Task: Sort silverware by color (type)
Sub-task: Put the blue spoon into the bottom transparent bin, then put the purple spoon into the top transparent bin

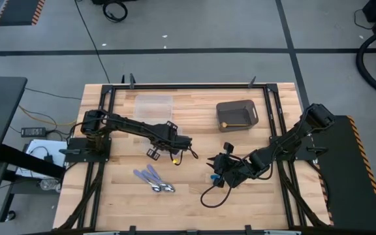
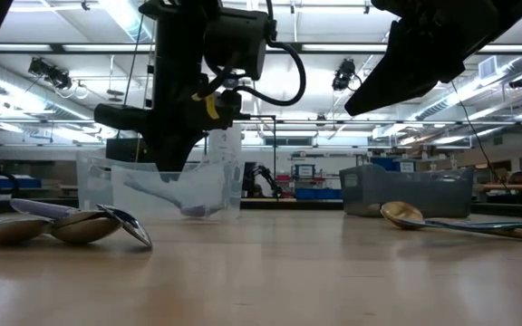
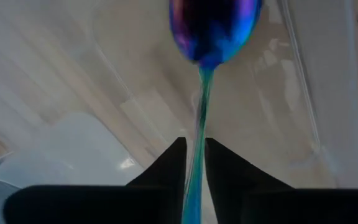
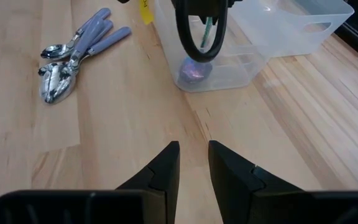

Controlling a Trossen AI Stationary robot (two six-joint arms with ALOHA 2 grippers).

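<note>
My left gripper hangs over a clear plastic tub near the table's middle, shut on a teal-handled spoon. The spoon's iridescent purple head hangs low inside the tub. In the high view this gripper is at centre left. My right gripper stands open and empty over bare wood to the right. Several lavender-handled spoons lie flat in a heap on the table near the front left. A gold spoon lies in the dark grey bin. My left gripper has the spoon's teal handle between its two fingers, which point steeply down from above. The spoon hangs upright below them, head down inside the tub. I cannot tell whether the head touches the tub's floor.
A second clear tub stands farther back. Another spoon with a gold-looking head lies on the table at the right of the low view. A black frame rims the table. Bare wood lies open along the front edge.
</note>
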